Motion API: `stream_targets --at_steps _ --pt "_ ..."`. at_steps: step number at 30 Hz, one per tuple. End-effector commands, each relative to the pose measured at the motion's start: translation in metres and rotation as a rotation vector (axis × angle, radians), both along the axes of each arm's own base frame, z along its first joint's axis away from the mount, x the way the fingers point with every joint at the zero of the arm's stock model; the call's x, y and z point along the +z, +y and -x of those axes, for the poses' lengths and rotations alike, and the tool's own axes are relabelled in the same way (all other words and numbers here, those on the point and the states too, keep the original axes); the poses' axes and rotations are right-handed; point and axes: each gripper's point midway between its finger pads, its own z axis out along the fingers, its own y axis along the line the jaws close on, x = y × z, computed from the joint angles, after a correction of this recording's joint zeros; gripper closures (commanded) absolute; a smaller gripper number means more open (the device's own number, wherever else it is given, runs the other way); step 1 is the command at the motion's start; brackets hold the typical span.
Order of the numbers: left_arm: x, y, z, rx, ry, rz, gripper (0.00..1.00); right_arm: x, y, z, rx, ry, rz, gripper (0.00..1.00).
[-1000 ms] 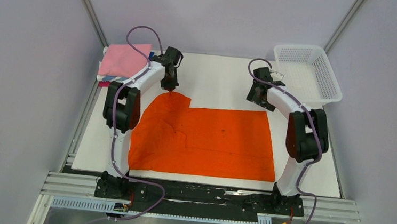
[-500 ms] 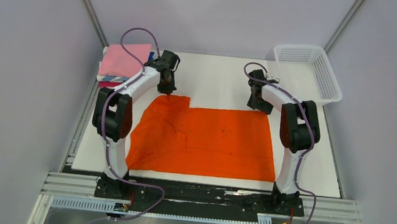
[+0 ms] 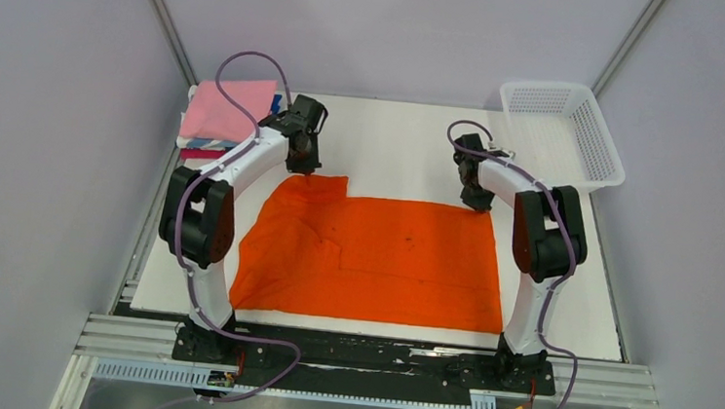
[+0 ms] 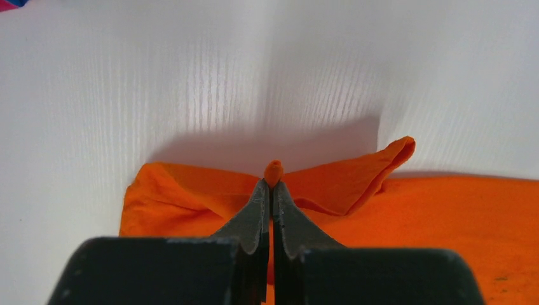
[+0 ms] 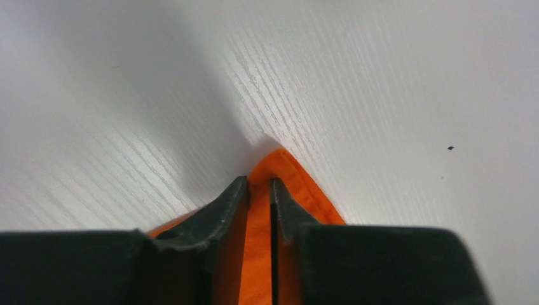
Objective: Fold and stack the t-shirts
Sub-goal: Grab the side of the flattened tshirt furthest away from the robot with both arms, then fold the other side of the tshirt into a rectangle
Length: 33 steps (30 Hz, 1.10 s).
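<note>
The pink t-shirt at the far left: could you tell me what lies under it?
Blue, white and magenta cloth edges peek out beneath the pink t-shirt; the rest is covered.

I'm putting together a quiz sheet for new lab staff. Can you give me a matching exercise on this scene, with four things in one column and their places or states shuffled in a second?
Things:
1. bright orange cloth t-shirt
2. white plastic mesh basket
3. pink folded cloth shirt
4. left gripper

Places or states:
A. far right corner of the white table
B. shut on the orange t-shirt's far left corner
C. spread out mid-table
D. far left corner of the table

Pairs: 1-C; 2-A; 3-D; 4-B
</note>
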Motion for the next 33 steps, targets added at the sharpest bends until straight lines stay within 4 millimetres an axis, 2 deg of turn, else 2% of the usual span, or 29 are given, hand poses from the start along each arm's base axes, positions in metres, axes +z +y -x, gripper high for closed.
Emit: stream_targets --at_steps 1,4,8,13,14,17,18,19,20,23,24,27,33 --pt "0.025 -0.004 0.002 -0.021 -0.073 0.016 1.00 0.018 -0.005 0.002 -0.017 -0.033 0.016 0.91" --pt "0.030 -0.004 0.007 -0.026 -0.085 0.015 1.00 0.032 -0.001 0.003 0.000 -0.071 0.006 1.00" --pt "0.035 -0.004 0.018 -0.035 -0.096 0.008 1.00 0.047 0.009 0.013 0.030 -0.113 -0.031 1.00" --pt "0.036 0.000 0.036 -0.034 -0.101 -0.009 1.00 0.054 0.020 0.043 0.063 -0.116 -0.069 1.00" --pt "0.042 0.002 0.039 -0.030 -0.116 -0.007 1.00 0.053 0.021 0.050 0.065 -0.111 -0.074 1.00" --pt "0.040 0.005 0.055 -0.034 -0.114 -0.016 1.00 0.052 0.019 0.071 0.048 -0.094 -0.080 1.00" --pt "0.047 0.005 0.059 -0.036 -0.134 -0.014 1.00 0.054 0.019 0.076 0.047 -0.099 -0.087 1.00" --pt "0.042 0.007 0.066 -0.039 -0.122 -0.022 1.00 0.055 0.018 0.081 0.048 -0.099 -0.088 1.00" --pt "0.048 0.008 0.071 -0.038 -0.139 -0.023 1.00 0.055 0.019 0.086 0.050 -0.099 -0.089 1.00" --pt "0.043 0.015 0.091 -0.035 -0.122 -0.047 1.00 0.055 0.017 0.102 0.052 -0.087 -0.087 1.00" --pt "0.047 0.016 0.097 -0.035 -0.129 -0.043 1.00 0.056 0.017 0.106 0.050 -0.089 -0.091 1.00" --pt "0.044 0.022 0.115 -0.023 -0.119 -0.047 1.00 0.056 0.016 0.116 0.050 -0.089 -0.098 1.00" --pt "0.051 0.031 0.147 0.005 -0.124 -0.025 1.00 0.061 0.015 0.129 0.070 -0.093 -0.116 1.00"
